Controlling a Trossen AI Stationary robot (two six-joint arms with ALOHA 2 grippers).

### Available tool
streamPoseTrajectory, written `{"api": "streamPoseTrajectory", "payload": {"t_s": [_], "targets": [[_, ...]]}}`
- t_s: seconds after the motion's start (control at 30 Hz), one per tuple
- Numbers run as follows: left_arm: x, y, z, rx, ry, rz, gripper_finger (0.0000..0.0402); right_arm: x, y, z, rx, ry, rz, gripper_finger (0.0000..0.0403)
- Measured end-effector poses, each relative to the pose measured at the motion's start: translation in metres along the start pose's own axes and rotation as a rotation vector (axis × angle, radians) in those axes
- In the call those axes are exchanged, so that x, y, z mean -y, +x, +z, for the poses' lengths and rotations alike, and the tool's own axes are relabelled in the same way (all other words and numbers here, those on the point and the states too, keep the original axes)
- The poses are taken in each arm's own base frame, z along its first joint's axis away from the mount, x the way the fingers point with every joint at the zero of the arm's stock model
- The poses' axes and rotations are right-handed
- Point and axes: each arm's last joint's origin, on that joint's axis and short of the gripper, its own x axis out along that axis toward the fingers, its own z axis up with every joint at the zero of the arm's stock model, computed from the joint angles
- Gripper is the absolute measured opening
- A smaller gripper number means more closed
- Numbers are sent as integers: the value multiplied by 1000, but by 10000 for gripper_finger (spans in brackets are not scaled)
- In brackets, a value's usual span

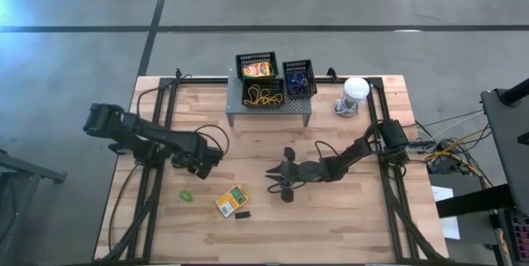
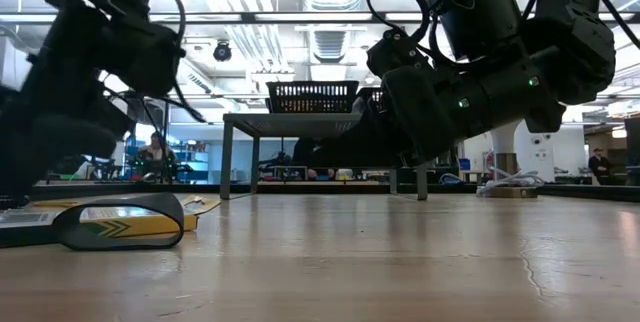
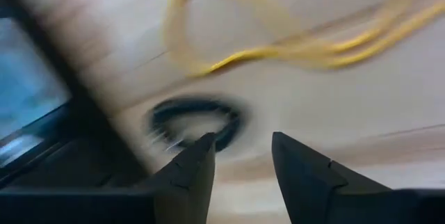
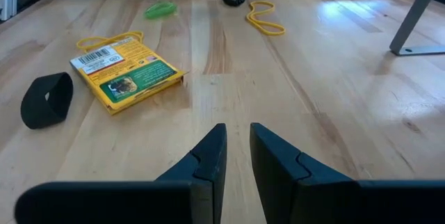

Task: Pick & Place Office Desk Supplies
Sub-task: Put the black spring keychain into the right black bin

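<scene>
The right gripper (image 4: 236,158) hangs low over the middle of the table, its two fingers drawn to a narrow gap with nothing between them. In the high view the right gripper (image 1: 281,179) lies to the right of the loose items, and it faces them. The left gripper (image 3: 240,161) has its fingers parted and empty, poised just above a black rubber-band loop (image 3: 195,116), with a yellow rubber-band loop (image 3: 278,40) beyond it.

From the right jaws, the crayon box (image 4: 128,74) lies at about 10 o'clock in that wrist view, flat on the wood, green face and barcode up. Its long axis runs slantwise, from the near left towards the far right, so it does not lie square to the finger gap. In judgement, the wrist would need to turn before closing across the short side. In the high view the crayon box (image 1: 232,201) sits at about 8 o'clock from the right gripper and 4 o'clock from the left; the two arms look about equally near.

A small black block (image 4: 47,100) rests just beside the box, at 5 o'clock of it. A green loop (image 4: 160,7) lies farther off.

Three black baskets (image 1: 273,80) stand on the grey shelf (image 1: 269,107) at 12 o'clock.
</scene>
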Motion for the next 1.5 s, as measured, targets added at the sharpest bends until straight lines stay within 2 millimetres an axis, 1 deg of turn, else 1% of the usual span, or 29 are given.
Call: {"api": "streamPoseTrajectory", "payload": {"t_s": [0.07,0.17,0.3,0.5,0.57,0.67,0.73,0.77,0.9,1.0,1.1,1.23,1.3,1.37,1.5], "targets": [[3,5,5,20,8,-64,136,0,0,0,0,1,0,61],[0,9,7,11,-8,-76,121,0,0,0,-1,10,1,61],[-1,11,8,12,-8,-80,116,0,0,0,-1,22,2,61],[1,10,9,41,113,-104,109,-2,-1,0,-3,34,13,61],[3,9,10,49,139,-111,90,-3,-1,-1,-3,37,17,61],[3,8,10,59,144,-129,44,-8,-3,-1,-6,37,39,61],[4,7,10,61,138,-136,14,-13,-7,2,-6,23,90,61],[4,7,10,62,138,-136,8,-16,-9,7,8,17,118,61],[4,4,9,60,143,-128,10,-22,-21,32,75,-32,155,61],[-1,-2,8,68,139,-82,11,-21,-27,41,72,-74,150,61],[-5,-3,6,54,145,-68,11,-21,-30,48,88,-88,151,61],[-8,-5,4,47,145,-63,14,-20,-30,46,77,-94,149,61],[-11,-4,3,40,146,-54,23,-21,-28,44,74,-91,148,61],[-13,-2,3,40,146,-45,39,-20,-27,41,61,-85,148,61],[-19,8,1,41,140,-14,85,-20,-24,34,39,-58,146,61]]}}
